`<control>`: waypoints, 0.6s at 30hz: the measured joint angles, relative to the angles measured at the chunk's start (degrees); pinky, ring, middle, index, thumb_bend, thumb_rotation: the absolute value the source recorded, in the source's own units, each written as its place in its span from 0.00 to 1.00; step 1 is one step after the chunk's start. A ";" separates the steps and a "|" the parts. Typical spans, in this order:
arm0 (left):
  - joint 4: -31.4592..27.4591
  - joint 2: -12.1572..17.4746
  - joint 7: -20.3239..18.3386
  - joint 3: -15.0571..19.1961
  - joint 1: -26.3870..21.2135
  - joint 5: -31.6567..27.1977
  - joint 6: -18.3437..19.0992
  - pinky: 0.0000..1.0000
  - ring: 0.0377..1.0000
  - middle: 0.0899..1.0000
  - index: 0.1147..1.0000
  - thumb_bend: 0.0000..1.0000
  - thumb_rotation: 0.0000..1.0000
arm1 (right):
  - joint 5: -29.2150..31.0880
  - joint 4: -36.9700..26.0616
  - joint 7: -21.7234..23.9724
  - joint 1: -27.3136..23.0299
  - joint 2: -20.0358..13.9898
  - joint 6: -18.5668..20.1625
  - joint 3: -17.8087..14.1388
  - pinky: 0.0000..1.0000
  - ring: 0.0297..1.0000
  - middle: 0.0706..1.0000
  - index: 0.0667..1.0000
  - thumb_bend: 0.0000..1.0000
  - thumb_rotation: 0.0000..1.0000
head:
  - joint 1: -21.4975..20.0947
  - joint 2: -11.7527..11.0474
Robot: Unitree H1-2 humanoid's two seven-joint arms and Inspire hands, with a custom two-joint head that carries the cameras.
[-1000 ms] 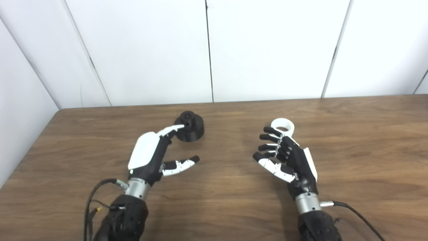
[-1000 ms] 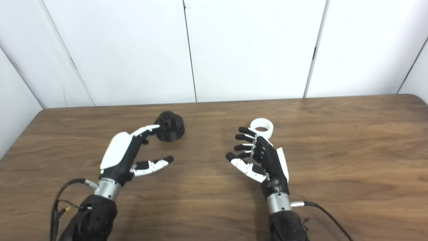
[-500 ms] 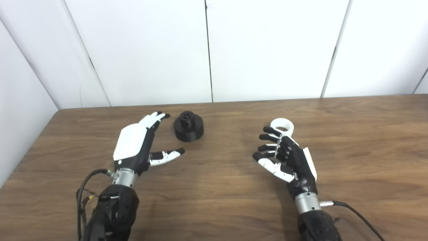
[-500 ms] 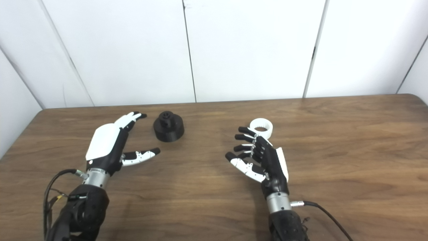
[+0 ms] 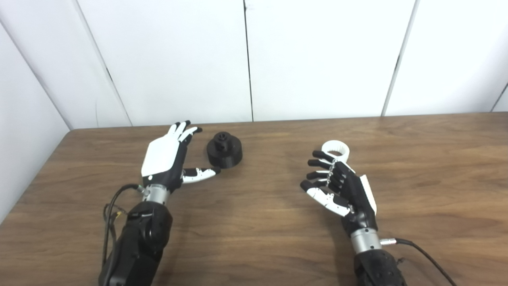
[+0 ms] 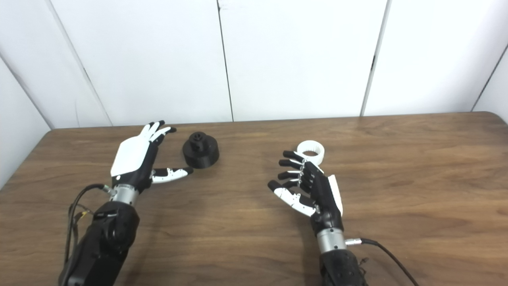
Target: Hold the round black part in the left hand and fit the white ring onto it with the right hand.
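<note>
The right hand (image 5: 340, 188) is nearest the camera, over the wooden table (image 5: 258, 222), palm turned toward the centre, fingers (image 5: 317, 163) apart and loosely curled, thumb extended toward the left; it holds nothing. A cable (image 5: 420, 252) runs from its wrist toward the lower right edge of the picture. The white ring (image 5: 335, 149) lies flat on the table just beyond the right hand's fingertips; part of its near rim is hidden behind them, and whether they touch it cannot be determined. The left hand (image 5: 166, 159) is farther back, fingers straight, spread apart and pointing away from the camera, with nothing in its grasp. Its thumb (image 5: 200, 174) reaches to the right, the tip ending just beside the near base of the round black part (image 5: 224, 149); contact there cannot be confirmed. The round black part stands upright on the table, to the right of the left hand's fingers, just outside the gap between fingers and thumb. A broad stretch of bare table separates the round black part from the white ring. The table's far edge meets the white panelled wall (image 5: 317, 59) shortly beyond both things, and the rounded left corner (image 5: 71, 133) lies well to the left of the left hand.
</note>
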 measured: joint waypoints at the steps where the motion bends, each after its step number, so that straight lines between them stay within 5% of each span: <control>1: 0.80 0.01 0.11 0.07 -0.37 -0.53 -0.15 0.86 0.96 0.95 0.81 0.84 0.48 | -0.01 -0.01 0.01 -0.01 -0.01 0.00 0.01 0.48 0.58 0.68 0.72 0.70 0.22 | -0.09 0.00; 18: 12.85 0.99 0.48 -2.80 -6.83 -4.56 -1.05 0.88 0.99 0.98 0.80 0.94 0.58 | 0.09 -0.46 0.02 0.26 -0.04 0.02 -0.07 0.48 0.58 0.68 0.72 0.70 0.23 | -0.79 0.18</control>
